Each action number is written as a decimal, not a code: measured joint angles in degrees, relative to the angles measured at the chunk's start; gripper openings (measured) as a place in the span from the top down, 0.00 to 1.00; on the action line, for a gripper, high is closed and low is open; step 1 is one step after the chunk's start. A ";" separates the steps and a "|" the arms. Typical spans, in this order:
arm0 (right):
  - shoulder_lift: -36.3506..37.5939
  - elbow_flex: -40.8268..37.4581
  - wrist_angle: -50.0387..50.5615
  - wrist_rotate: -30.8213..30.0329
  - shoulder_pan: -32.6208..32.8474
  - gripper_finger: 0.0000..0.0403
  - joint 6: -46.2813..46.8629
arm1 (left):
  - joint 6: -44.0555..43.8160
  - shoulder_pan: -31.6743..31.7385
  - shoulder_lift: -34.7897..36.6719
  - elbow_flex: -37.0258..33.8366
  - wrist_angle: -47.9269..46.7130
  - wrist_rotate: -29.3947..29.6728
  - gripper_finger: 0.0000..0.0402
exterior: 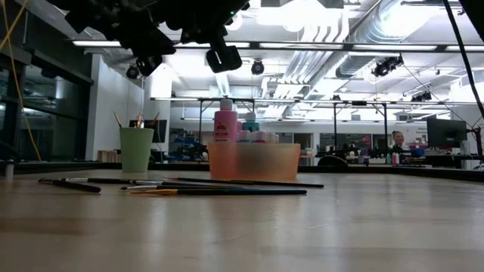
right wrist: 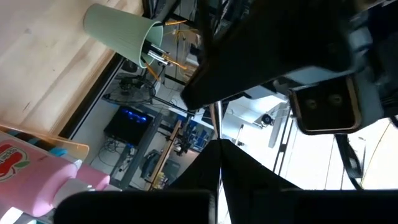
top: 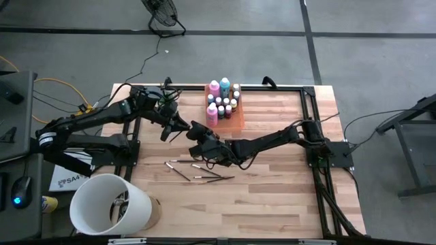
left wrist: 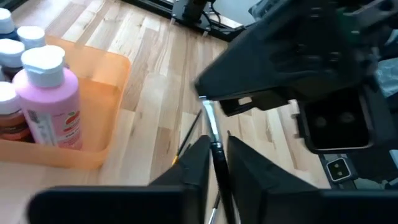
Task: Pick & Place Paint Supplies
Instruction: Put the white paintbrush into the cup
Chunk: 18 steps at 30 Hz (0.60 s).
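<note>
On the wooden tabletop (top: 272,197), the translucent orange tray (top: 238,120) serves as landmark. Far to its left stands the mint-green cup (exterior: 136,149) with brush handles poking out. Just left of the tray, raised above the tabletop, the left hand (top: 181,126) has its fingers narrowed on a thin dark-handled brush (left wrist: 212,140), whose shaft runs roughly level toward the right hand. The right hand (top: 195,131) meets it there, tip to tip, its fingers pressed together around the same brush from the opposite end. Below the two hands, in front of the tray, several loose brushes (top: 197,170) lie flat. Inside the tray stand the pink bottle (top: 214,87), the teal bottle (top: 225,85) and small pale-capped bottles (top: 229,105).
</note>
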State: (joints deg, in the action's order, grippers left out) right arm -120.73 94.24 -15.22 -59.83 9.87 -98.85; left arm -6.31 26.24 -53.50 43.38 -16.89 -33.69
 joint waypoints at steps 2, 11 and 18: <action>0.00 0.00 -0.02 -0.05 0.09 0.99 0.00 | -0.06 0.04 -0.08 0.00 -0.19 0.35 0.94; 0.00 -0.01 -0.28 -0.20 0.64 0.99 1.65 | 0.44 0.00 -0.08 0.00 -0.08 -0.17 0.97; 0.00 0.00 -2.29 -1.98 0.63 0.93 6.50 | 0.51 0.00 -0.06 0.00 0.33 -0.33 0.98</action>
State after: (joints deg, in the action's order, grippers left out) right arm -120.73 94.24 -17.51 -61.81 10.50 -92.34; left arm -5.80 26.24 -53.56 43.38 -16.56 -34.02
